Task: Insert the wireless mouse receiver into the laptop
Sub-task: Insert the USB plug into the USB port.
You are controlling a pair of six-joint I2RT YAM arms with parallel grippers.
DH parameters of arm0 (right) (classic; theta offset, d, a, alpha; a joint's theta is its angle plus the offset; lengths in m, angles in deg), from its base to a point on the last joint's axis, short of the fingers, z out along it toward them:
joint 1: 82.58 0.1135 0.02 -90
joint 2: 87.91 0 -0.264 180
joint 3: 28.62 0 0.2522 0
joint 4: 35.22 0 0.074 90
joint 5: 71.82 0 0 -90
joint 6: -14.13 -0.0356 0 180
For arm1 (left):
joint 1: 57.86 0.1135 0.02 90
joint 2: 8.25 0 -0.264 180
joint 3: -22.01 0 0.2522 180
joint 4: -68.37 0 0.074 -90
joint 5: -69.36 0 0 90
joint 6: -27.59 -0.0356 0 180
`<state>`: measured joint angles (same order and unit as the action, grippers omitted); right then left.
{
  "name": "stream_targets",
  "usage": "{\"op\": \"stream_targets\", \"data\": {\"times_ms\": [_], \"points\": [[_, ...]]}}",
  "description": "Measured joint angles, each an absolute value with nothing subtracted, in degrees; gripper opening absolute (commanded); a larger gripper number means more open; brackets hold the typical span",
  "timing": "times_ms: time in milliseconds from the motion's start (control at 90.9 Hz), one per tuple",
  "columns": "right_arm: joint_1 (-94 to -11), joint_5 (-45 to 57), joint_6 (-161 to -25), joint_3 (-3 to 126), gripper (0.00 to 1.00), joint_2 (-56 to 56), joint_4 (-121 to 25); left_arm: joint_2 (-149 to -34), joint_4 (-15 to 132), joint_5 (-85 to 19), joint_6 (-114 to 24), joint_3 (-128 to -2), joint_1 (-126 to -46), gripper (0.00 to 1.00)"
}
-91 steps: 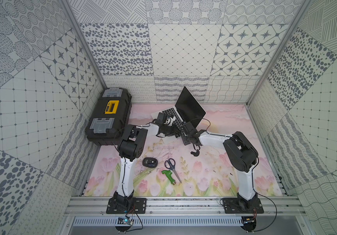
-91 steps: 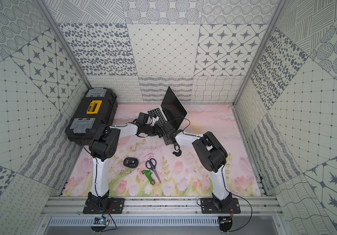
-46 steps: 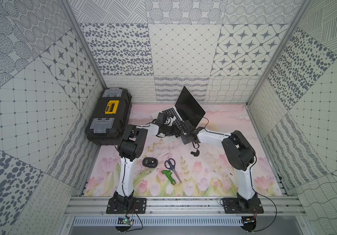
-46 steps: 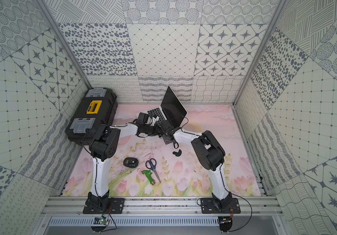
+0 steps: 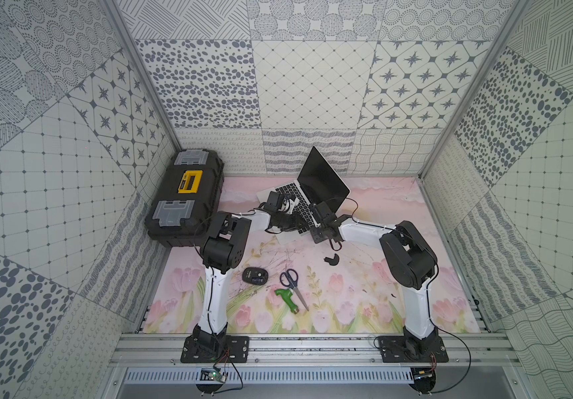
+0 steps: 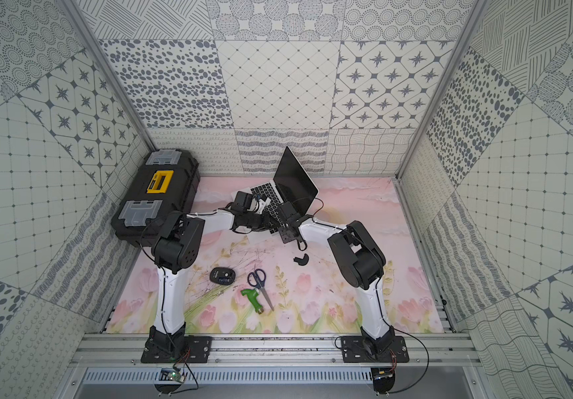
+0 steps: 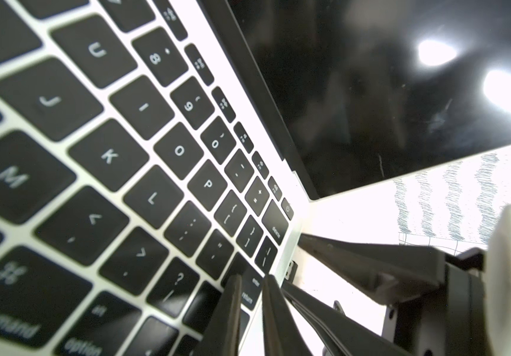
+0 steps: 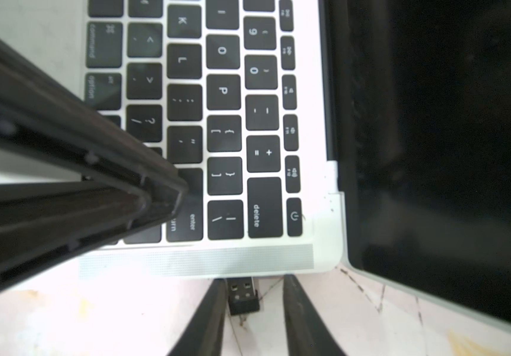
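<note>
The silver laptop (image 5: 323,179) (image 6: 293,183) stands open at the back of the mat, shown in both top views. In the right wrist view the small black receiver (image 8: 243,294) sticks out of the laptop's side edge (image 8: 232,259), its metal plug partly inside. My right gripper (image 8: 255,279) is open around it; one finger (image 8: 214,302) touches it and the other stands apart. My left gripper (image 7: 252,279) is shut, its tips resting on the keys by the return key, with nothing held. The dark wireless mouse (image 5: 255,276) lies on the mat near the front.
A black-and-yellow toolbox (image 5: 184,197) fills the back left. Scissors (image 5: 292,281), a green-handled tool (image 5: 286,297) and a small black curved piece (image 5: 331,259) lie on the mat between the arms. Patterned walls close in the sides and back.
My right arm pushed in toward the laptop's side, and its jaws have now opened off the receiver. The left gripper has stayed on the keyboard.
</note>
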<state>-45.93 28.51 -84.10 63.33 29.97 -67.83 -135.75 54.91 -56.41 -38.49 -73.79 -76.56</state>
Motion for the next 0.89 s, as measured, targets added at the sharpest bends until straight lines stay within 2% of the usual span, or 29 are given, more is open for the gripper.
{"op": "stream_targets", "data": {"times_ms": [231,308,506,627,693,748,891], "points": [[-46.2,25.6,-84.1,62.2,0.68,28.4,-69.7,-135.8,54.9,-56.5,-38.5,-73.8,-76.6,0.18],[-46.2,25.1,-84.2,62.0,0.73,27.3,-71.0,-135.8,55.0,-56.5,-38.5,-73.8,-76.5,0.17],[-46.2,26.4,-85.0,62.8,0.73,24.0,-74.1,-135.8,55.0,-56.5,-38.5,-73.8,-76.5,0.18],[-46.2,27.8,-85.5,64.7,0.61,24.0,-76.8,-135.8,55.0,-56.5,-38.5,-73.8,-76.5,0.18],[-46.2,28.4,-86.3,65.1,0.59,24.1,-77.8,-135.8,55.0,-56.6,-38.6,-73.8,-76.5,0.18],[-46.2,28.8,-87.8,65.1,0.60,24.1,-78.4,-135.8,55.0,-56.6,-38.6,-73.8,-76.5,0.17],[-46.2,28.2,-95.7,65.1,0.69,24.1,-79.8,-135.8,55.0,-56.6,-38.6,-73.8,-76.5,0.17]]}}
